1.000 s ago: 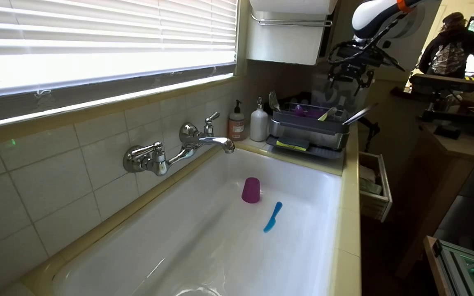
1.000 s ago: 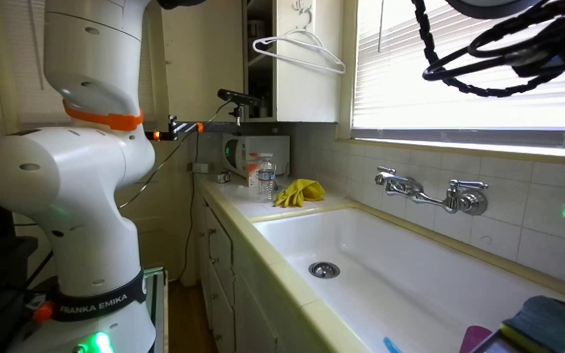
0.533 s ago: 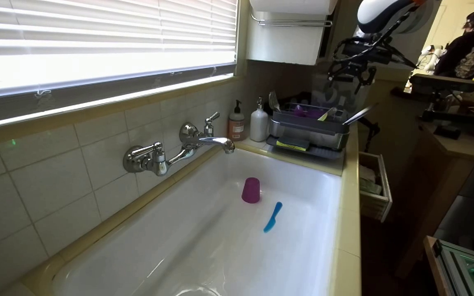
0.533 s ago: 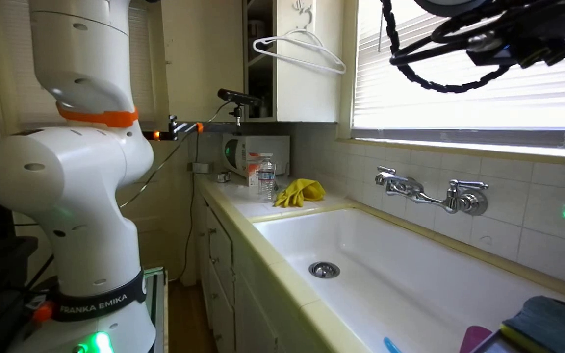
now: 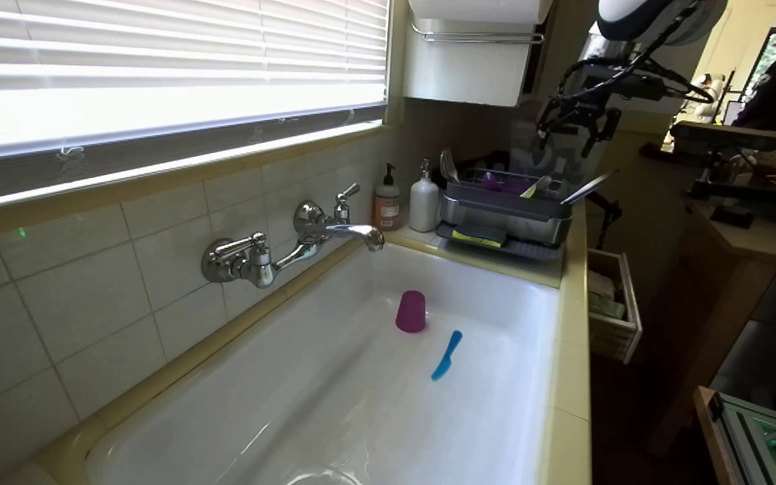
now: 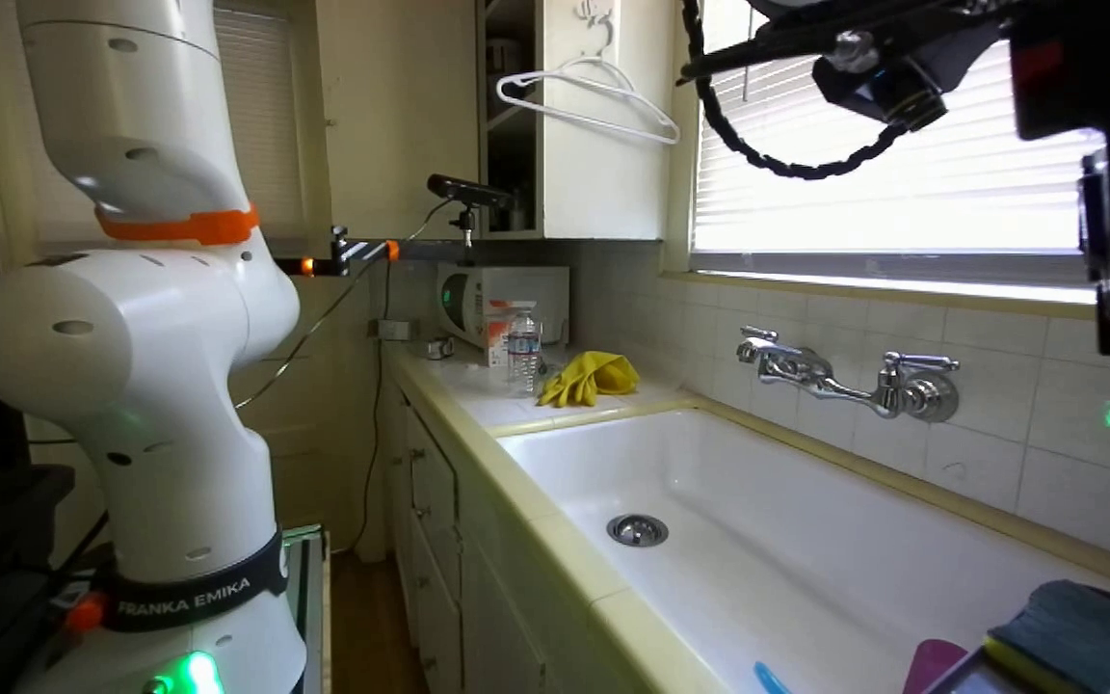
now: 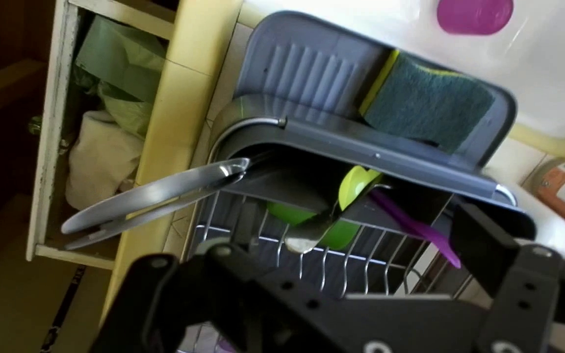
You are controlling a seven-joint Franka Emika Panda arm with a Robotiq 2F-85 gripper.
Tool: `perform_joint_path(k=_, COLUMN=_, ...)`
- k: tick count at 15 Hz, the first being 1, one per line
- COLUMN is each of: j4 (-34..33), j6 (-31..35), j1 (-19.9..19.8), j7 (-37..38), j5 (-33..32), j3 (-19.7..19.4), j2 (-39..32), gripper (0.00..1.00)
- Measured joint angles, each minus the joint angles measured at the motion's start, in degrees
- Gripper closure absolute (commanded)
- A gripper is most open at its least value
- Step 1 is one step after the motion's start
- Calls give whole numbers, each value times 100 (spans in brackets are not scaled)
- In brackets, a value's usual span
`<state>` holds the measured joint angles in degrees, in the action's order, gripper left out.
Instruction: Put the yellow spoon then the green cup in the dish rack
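Dish rack [image 5: 506,207]: one, grey, right of centre in an exterior view, beyond the sink [image 5: 489,424]. Yellow spoon [image 7: 353,188]: one, middle of the wrist view, standing in the rack's utensil trough [image 7: 410,170]. Green cup [image 7: 342,235]: one, by appearance, just below the spoon in that view, within the rack; partly hidden behind the trough wall and a metal utensil [image 7: 308,234], its attitude not determinable. Gripper [image 5: 565,144]: one, jaws spread, grasping nothing, upper right, above the rack. Pink cup [image 5: 411,312] and blue utensil [image 5: 447,357]: in the sink, not called for. Status, as judged: task not yet finished; gripper still over the rack. Next move: descend to the rack's utensils with jaws parted, avoiding the jutting metal cutlery [image 7: 155,194], wrist view left.
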<state>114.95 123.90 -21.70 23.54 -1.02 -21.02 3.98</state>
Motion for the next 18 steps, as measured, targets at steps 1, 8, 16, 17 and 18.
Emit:
perform_joint_path(k=1, j4=67, j6=-72, j1=18, j7=-173, j5=0, j3=40, j2=69, gripper=0)
perform_joint_path(k=8, j4=499, j6=-334, j1=154, j7=-1067, j5=-57, j3=268, j2=369, gripper=0)
perform_joint_path(k=16, j4=762, j6=-602, j1=290, j7=-1930, j5=-235, j3=403, j2=429, gripper=0)
perform_joint_path(k=17, j4=797, j6=-602, j1=304, j7=-2009, j5=-274, j3=420, j2=440, gripper=0)
perform_joint_path(k=18, j4=836, j6=-602, j1=314, j7=-2069, j5=-307, j3=441, j2=454, gripper=0)
